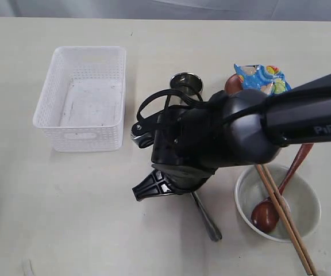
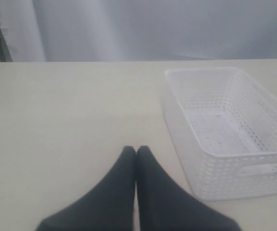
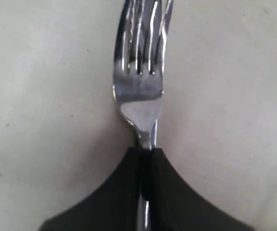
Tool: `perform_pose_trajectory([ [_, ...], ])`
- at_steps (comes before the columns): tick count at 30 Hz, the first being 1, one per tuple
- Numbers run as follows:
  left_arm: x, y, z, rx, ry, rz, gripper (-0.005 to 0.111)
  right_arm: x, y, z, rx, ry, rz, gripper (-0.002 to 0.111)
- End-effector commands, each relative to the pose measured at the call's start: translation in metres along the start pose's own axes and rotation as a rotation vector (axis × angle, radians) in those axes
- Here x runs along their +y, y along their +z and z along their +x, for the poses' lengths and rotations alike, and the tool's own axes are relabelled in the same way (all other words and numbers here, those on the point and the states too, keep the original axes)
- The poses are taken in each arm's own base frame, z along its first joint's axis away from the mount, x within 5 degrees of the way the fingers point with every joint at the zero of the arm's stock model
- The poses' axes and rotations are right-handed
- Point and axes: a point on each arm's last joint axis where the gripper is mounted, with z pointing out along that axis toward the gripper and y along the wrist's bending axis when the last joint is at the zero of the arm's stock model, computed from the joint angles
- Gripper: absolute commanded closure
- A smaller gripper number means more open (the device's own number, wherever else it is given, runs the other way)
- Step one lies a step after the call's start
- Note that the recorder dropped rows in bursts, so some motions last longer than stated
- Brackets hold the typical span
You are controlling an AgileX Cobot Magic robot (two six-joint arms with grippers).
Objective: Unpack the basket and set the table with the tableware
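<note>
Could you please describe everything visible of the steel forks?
The forks are shiny steel, with three slots between their tines, whose tips leave the right wrist view. The right tool is shut on their narrow necks, tines pointing away from it. They sit low over the pale table; whether they touch cannot be told.

The counter (image 1: 39, 218) carries one white basket (image 1: 79, 100), one steel cup (image 1: 187, 83), one blue snack packet (image 1: 263, 77) and one whitish bowl (image 1: 303, 198). The bowl carries one wooden spoon (image 1: 265, 215) and two chopsticks (image 1: 293, 236). Two steel forks show in the right wrist view.
</note>
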Motion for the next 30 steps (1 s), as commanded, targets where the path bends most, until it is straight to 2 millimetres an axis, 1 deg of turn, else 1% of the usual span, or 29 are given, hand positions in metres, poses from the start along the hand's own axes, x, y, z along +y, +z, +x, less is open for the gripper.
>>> perform_pose_trajectory([
  [1, 0.000, 0.000, 0.000, -0.006, 0.007, 0.006, 0.107, 0.010, 0.012, 0.005, 0.029, 0.082, -0.081, 0.109],
  [9, 0.000, 0.000, 0.000, -0.006, 0.007, 0.006, 0.107, 0.010, 0.012, 0.006, 0.032, 0.083, -0.078, 0.108],
  [10, 0.000, 0.000, 0.000, -0.006, 0.007, 0.006, 0.107, 0.009, 0.012, 0.006, 0.036, 0.083, -0.072, 0.106],
  [12, 0.000, 0.000, 0.000, -0.006, 0.007, 0.006, 0.107, 0.008, 0.012, 0.006, 0.038, 0.075, -0.061, 0.097],
  [13, 0.000, 0.000, 0.000, -0.006, 0.007, 0.006, 0.107, 0.007, 0.012, 0.007, 0.043, 0.073, -0.052, 0.088],
  [16, 0.000, 0.000, 0.000, -0.006, 0.007, 0.006, 0.107, 0.005, 0.012, 0.008, 0.056, 0.054, -0.026, 0.067],
  [17, 0.000, 0.000, 0.000, -0.006, 0.007, 0.006, 0.107, 0.004, 0.012, 0.008, 0.060, 0.049, -0.019, 0.061],
  [18, 0.000, 0.000, 0.000, -0.006, 0.007, 0.006, 0.107, 0.004, 0.012, 0.009, 0.064, 0.047, -0.015, 0.058],
  [19, 0.000, 0.000, 0.000, -0.006, 0.007, 0.006, 0.107, 0.003, 0.011, 0.009, 0.065, 0.035, -0.012, 0.056],
  [23, 0.000, 0.000, 0.000, -0.006, 0.007, 0.006, 0.107, 0.003, 0.003, 0.007, 0.042, -0.002, -0.029, 0.056],
  [30, 0.000, 0.000, 0.000, -0.006, 0.007, 0.006, 0.107, -0.004, -0.017, 0.006, 0.031, -0.038, -0.044, 0.056],
])
